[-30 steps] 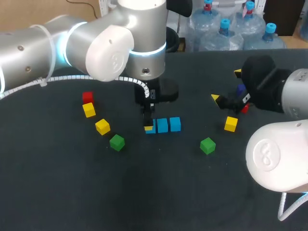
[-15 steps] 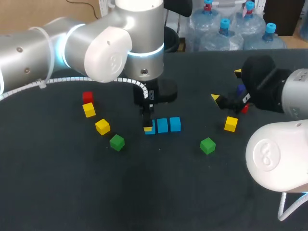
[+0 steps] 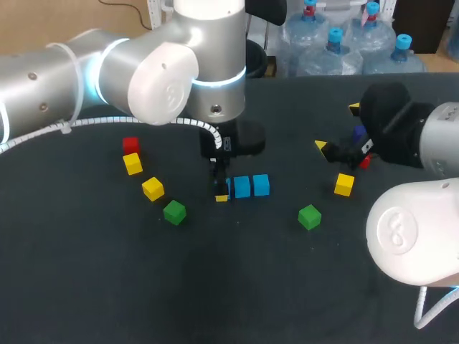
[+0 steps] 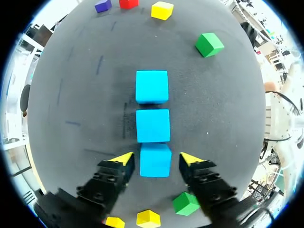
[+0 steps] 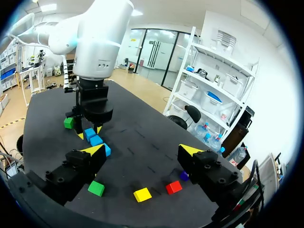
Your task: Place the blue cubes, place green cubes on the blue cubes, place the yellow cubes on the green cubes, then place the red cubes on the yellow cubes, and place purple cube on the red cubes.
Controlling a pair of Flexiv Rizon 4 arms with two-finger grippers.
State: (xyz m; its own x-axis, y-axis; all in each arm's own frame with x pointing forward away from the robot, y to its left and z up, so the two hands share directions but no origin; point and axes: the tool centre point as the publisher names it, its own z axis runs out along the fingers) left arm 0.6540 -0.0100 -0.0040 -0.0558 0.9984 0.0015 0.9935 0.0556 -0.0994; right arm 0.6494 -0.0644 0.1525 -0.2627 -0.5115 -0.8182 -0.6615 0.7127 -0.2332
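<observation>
Left claw [image 4: 156, 160], fingers apart and gripping nothing, straddles the nearest blue cube [image 4: 155, 166] of a three-cube row mid-desk [image 3: 215, 287], so the blue layer looks laid, while green cubes [image 3: 174, 211], yellow cubes [image 3: 152, 188], red cubes [image 3: 130, 144] and the purple cube [image 4: 103, 5] lie loose, none stacked yet.

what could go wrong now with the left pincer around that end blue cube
The left pincer stands open around the end blue cube, which sits close against the middle blue cube. A skewed pull-out might drag it and break the row. The green cube lies close beside the pincer, so a sideways move may knock it.
</observation>
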